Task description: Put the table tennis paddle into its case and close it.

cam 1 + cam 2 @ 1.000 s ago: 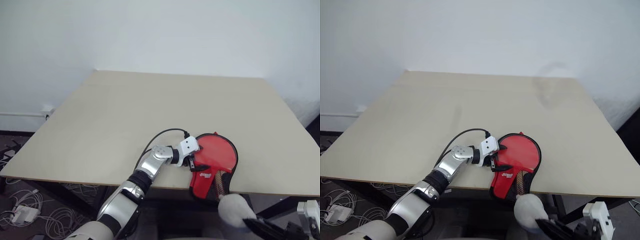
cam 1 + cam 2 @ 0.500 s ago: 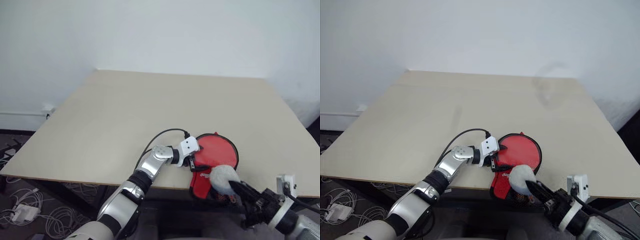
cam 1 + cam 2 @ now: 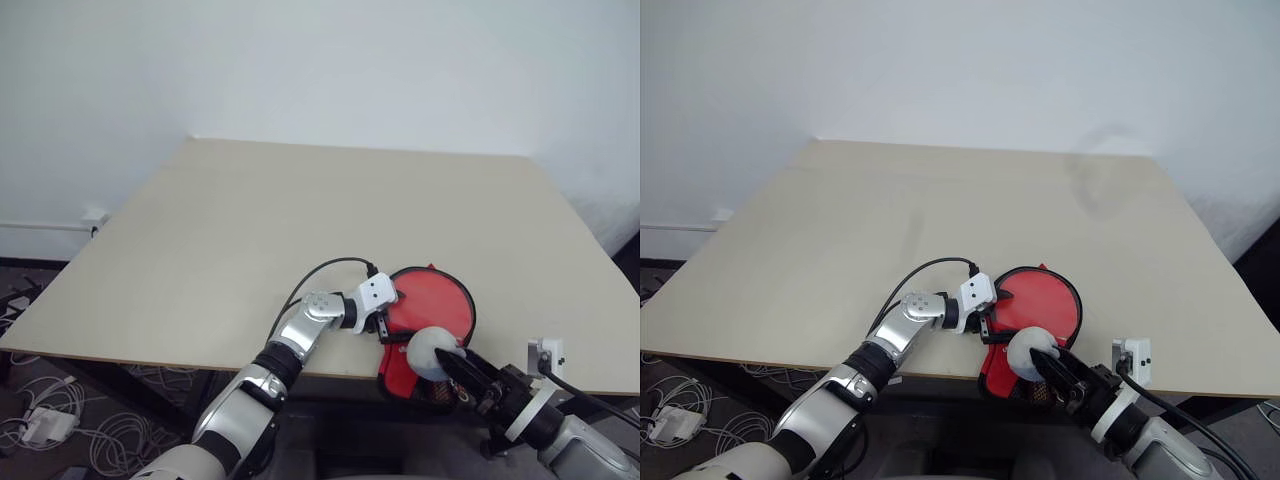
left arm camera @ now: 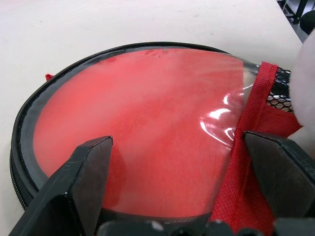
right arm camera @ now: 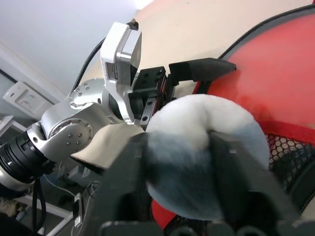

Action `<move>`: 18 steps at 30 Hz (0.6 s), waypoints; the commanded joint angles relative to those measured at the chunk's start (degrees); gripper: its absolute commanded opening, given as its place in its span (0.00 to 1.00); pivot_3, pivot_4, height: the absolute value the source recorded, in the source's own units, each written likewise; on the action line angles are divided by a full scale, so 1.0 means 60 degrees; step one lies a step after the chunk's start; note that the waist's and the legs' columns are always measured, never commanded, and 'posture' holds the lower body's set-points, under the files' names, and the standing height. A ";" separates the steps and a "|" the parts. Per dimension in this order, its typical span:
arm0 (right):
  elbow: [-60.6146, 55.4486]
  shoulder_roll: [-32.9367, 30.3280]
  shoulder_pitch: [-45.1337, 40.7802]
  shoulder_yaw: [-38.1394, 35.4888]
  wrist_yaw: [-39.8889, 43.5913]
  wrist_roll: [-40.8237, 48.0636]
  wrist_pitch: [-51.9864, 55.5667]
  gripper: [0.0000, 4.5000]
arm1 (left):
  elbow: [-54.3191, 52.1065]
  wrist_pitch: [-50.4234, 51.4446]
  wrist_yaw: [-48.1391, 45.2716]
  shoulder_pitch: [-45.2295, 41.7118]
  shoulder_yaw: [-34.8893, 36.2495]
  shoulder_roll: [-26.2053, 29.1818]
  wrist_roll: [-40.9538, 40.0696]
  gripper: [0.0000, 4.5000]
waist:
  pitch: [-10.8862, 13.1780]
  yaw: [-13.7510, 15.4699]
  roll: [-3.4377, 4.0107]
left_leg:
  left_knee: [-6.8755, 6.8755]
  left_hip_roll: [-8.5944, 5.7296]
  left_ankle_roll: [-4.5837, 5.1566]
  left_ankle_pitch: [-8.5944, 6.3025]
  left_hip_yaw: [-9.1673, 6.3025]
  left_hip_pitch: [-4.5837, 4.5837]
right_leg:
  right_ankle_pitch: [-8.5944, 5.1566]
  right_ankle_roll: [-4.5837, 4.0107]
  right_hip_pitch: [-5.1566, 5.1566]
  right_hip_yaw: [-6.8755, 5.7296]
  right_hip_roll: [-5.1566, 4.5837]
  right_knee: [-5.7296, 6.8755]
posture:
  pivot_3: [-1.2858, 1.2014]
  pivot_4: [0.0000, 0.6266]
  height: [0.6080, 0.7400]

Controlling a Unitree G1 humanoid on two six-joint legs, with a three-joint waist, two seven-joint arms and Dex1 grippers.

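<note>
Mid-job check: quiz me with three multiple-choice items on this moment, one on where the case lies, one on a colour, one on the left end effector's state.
1. Where does the case lie?
A. At the table's near edge, its narrow end past the edge
B. At the table's far edge by the wall
C. On the floor

2. What colour shows through the case's clear side?
A. Blue
B. Red
C. Green

3. How stands the left end effector?
A. Shut on a cable
B. Holding the fluffy ball
C. Open, a finger at each side of the case's clear face

Answers: 1 A, the head views show the narrow end hanging over the near edge of the table. 2 B, the left wrist view shows red under the plastic. 3 C, its fingers are spread wide over the case.
</note>
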 commanded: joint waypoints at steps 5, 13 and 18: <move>-0.0076 0.0088 -0.0086 -0.0034 0.0029 -0.0110 -0.0382 0.67 | 0.0686 0.0844 0.0288 -0.0061 0.0520 0.0226 0.0053 1.00 | 0.0001 -0.0002 0.0001 | 0.0000 0.0004 0.0000 0.0000 -0.0001 0.0000 | 0.0000 0.0000 0.0000 -0.0001 -0.0001 0.0000 | 0.52 0.00 1.00; -0.0217 0.0365 -0.0100 0.0152 0.0430 -0.0949 -0.1393 0.67 | 0.0301 0.2220 -0.0517 -0.0601 0.1816 -0.0013 -0.1401 1.00 | 0.0037 -0.0004 0.0017 | 0.0000 -0.0007 -0.0002 -0.0001 0.0008 -0.0004 | 0.0013 0.0013 -0.0032 -0.0006 0.0005 0.0022 | 0.52 0.00 1.00; -0.0215 0.0554 -0.0544 -0.0409 0.0264 -0.0763 -0.1859 0.67 | 0.0185 0.2690 -0.0731 -0.0828 0.2435 -0.0030 -0.1805 1.00 | 0.0063 0.0087 0.0051 | 0.0006 -0.0026 -0.0003 0.0001 -0.0004 -0.0144 | 0.0086 0.0013 -0.0151 -0.0012 0.0055 0.0041 | 0.52 0.00 1.00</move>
